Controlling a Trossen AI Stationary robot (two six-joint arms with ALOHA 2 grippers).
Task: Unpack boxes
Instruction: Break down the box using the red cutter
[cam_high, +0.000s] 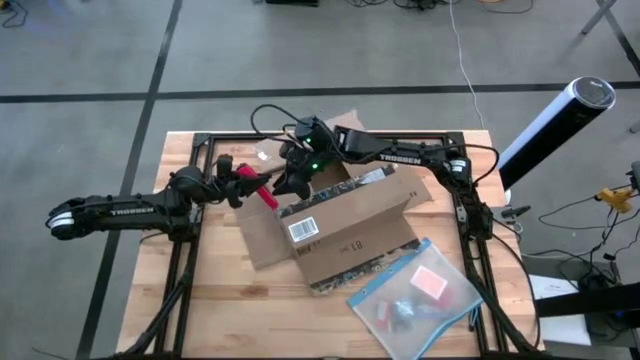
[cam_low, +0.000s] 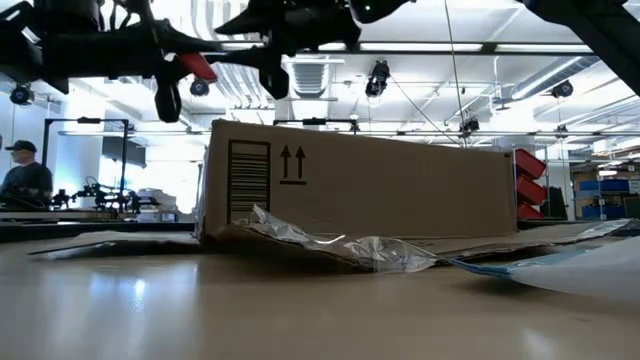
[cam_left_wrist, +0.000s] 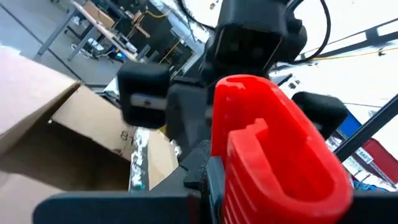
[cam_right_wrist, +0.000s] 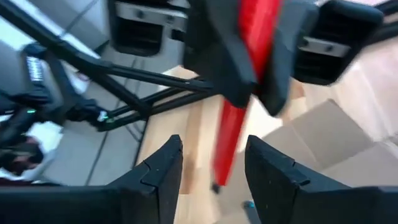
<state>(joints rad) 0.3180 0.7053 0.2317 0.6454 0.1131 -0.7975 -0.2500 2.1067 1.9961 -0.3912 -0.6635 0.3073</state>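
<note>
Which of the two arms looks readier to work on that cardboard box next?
Probably the left. Its left hand already grips the red tool at the box edge. The right hand hovers open beside it, holding nothing.

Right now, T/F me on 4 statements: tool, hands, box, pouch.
1. The left hand holds the red tool. True.
2. The right hand is shut on the tool. False: its fingers stand open, the tool seen between and beyond them.
3. The clear pouch lies inside the cardboard box. False: it lies on the table beside the box.
4. The box shows a white barcode label on top. True.
</note>
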